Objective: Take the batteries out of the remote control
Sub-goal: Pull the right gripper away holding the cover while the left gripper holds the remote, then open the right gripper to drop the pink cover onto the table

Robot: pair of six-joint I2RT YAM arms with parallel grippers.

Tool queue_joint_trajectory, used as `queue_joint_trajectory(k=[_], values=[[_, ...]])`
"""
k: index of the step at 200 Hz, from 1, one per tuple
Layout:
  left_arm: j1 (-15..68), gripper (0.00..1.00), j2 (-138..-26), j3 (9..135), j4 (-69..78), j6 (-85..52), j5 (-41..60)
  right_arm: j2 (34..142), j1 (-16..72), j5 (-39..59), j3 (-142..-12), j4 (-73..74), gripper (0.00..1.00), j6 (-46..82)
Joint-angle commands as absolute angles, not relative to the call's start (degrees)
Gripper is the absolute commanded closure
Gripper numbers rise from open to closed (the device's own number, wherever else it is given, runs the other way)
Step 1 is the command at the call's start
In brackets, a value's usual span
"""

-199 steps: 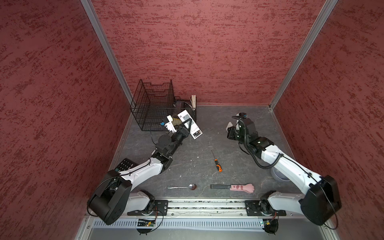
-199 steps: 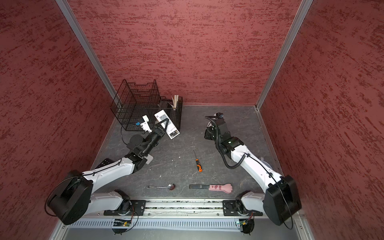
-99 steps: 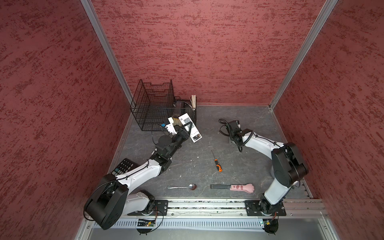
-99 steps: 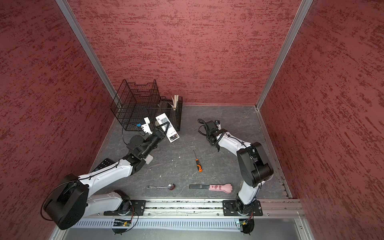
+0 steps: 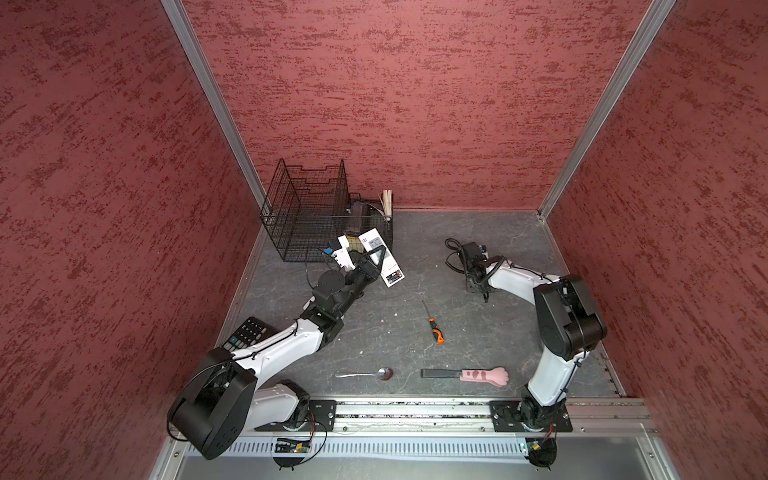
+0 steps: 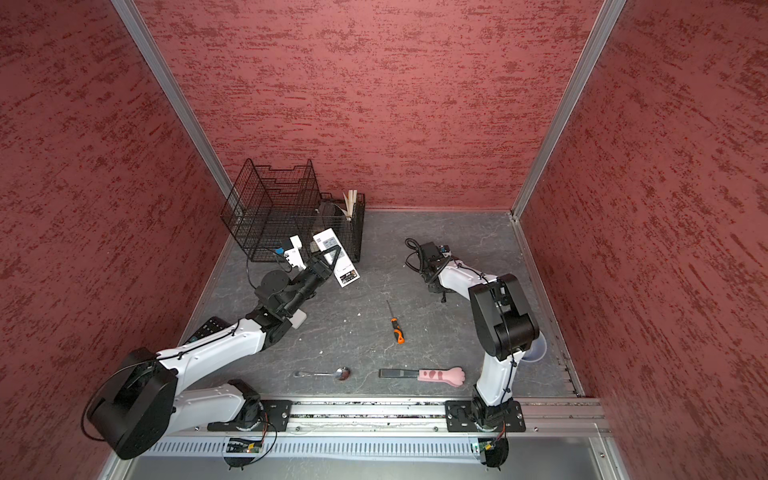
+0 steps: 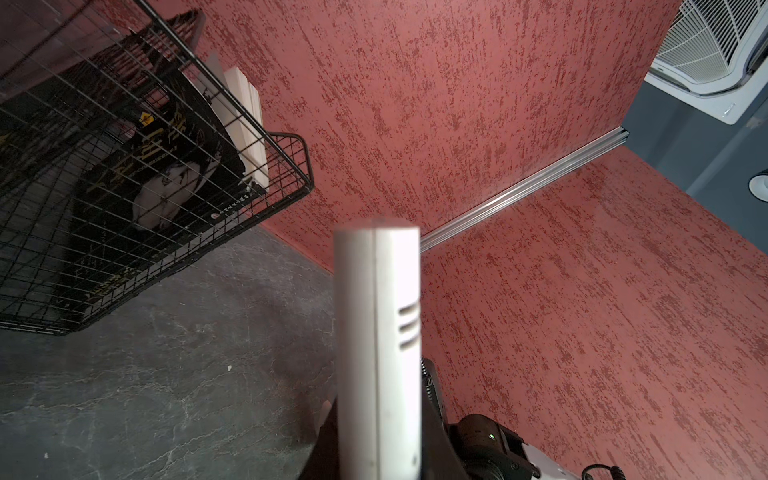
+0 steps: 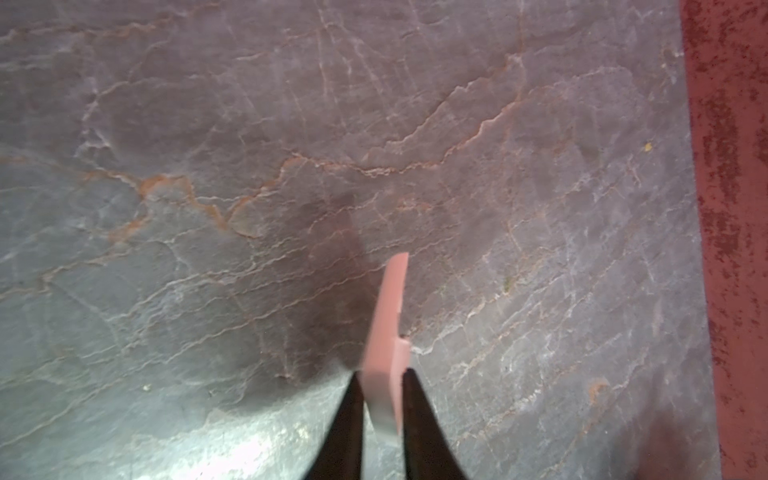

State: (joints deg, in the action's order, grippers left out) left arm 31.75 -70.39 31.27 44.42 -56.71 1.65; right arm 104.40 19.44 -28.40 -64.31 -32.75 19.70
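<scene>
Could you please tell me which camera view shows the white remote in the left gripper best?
Both top views: the white remote shows its broad face and printed label. The left wrist view shows only its narrow side edge, close up. The right wrist view does not show it.

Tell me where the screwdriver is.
In a top view the screwdriver lies flat mid-table between the two arms, behind the spoon and the pink-handled tool.
</scene>
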Motion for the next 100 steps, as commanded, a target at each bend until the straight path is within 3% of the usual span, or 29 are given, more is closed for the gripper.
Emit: queue_joint_trajectory(k=[1,40,100], values=[[32.08,1.00,-70.22,32.19,45.18,-55.56,2.63,103.38,19.36,-26.19,-63.66,-31.47,0.69,19.25],[32.21,1.00,-69.98,32.22,44.33,-55.02,2.57,99.23,19.37,-22.72,-63.17,-31.19,0.65,19.33],[32.95,1.00,-67.59,29.97,40.83,-53.53,-0.34,76.33,25.19,-8.89,-56.76,-25.69,0.50,17.58]])
